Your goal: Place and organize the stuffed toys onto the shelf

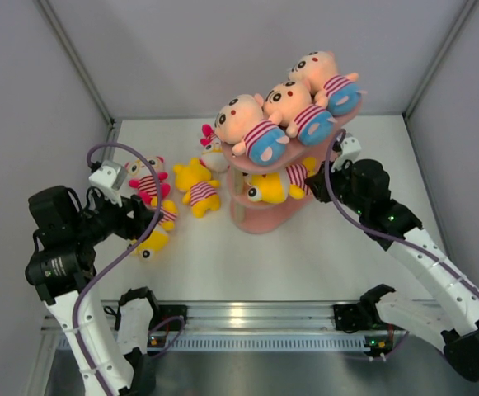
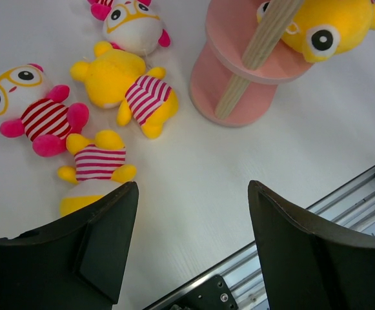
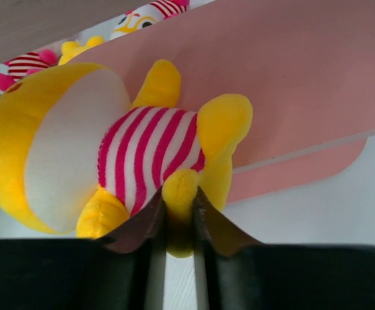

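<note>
The pink shelf [image 1: 260,216] stands mid-table with three peach dolls in striped shirts and blue shorts [image 1: 251,128] lying on its top board. My right gripper [image 1: 315,175] is shut on a limb of a yellow doll in a striped shirt [image 3: 110,148], which lies on the middle board [image 3: 290,84]; that doll also shows in the top view [image 1: 274,186]. My left gripper [image 2: 192,213] is open and empty above bare table, right of a small yellow striped doll [image 2: 97,165]. A yellow doll [image 2: 129,87] and two pink-limbed dolls with glasses [image 2: 26,110] lie on the table beyond it.
The metal rail [image 1: 255,318] runs along the near table edge, also showing in the left wrist view [image 2: 342,219]. A wooden post [image 2: 261,48] of the shelf rises above the base board [image 2: 229,87]. Grey walls close the table on three sides.
</note>
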You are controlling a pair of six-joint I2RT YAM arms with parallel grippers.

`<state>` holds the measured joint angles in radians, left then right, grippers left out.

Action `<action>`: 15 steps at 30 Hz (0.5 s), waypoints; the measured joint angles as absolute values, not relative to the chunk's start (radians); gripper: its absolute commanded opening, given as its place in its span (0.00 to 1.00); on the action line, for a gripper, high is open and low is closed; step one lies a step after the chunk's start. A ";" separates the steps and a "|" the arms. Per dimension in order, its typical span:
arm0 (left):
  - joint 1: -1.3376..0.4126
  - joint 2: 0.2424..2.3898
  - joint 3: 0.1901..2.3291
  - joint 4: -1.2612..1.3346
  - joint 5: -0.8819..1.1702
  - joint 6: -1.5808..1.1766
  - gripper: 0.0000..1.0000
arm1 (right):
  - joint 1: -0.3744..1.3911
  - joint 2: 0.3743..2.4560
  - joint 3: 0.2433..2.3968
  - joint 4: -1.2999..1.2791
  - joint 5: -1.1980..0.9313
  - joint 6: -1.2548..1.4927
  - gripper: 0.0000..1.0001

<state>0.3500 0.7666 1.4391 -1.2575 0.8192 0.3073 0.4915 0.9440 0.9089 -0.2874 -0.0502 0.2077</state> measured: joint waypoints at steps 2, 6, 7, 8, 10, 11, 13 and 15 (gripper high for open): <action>0.350 0.768 1.430 -1.257 0.810 0.313 0.75 | 0.491 0.944 0.901 -0.274 -0.010 0.248 0.00; 0.350 0.771 1.407 -1.257 0.786 0.321 0.75 | 0.491 0.936 0.896 -0.263 0.126 0.344 0.00; 0.350 0.771 1.401 -1.257 0.782 0.323 0.75 | 0.490 0.930 0.896 -0.263 0.177 0.372 0.00; 0.350 0.772 1.394 -1.257 0.775 0.326 0.75 | 0.489 0.926 0.896 -0.263 0.218 0.395 0.00; 0.350 0.777 1.382 -1.257 0.764 0.331 0.74 | 0.487 0.912 0.896 -0.263 0.310 0.457 0.00; 0.350 0.781 1.377 -1.258 0.759 0.334 0.74 | 0.488 0.907 0.896 -0.262 0.352 0.486 0.00; 0.350 0.788 1.367 -1.257 0.747 0.341 0.74 | 0.487 0.902 0.896 -0.251 0.429 0.548 0.00; 0.350 0.795 1.355 -1.257 0.736 0.348 0.74 | 0.487 0.909 0.896 -0.239 0.489 0.600 0.00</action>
<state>0.3500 0.7948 1.3552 -1.2568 0.7357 0.3481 0.4873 0.9089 0.8963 -0.2394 0.4889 0.5999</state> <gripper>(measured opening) 0.745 0.039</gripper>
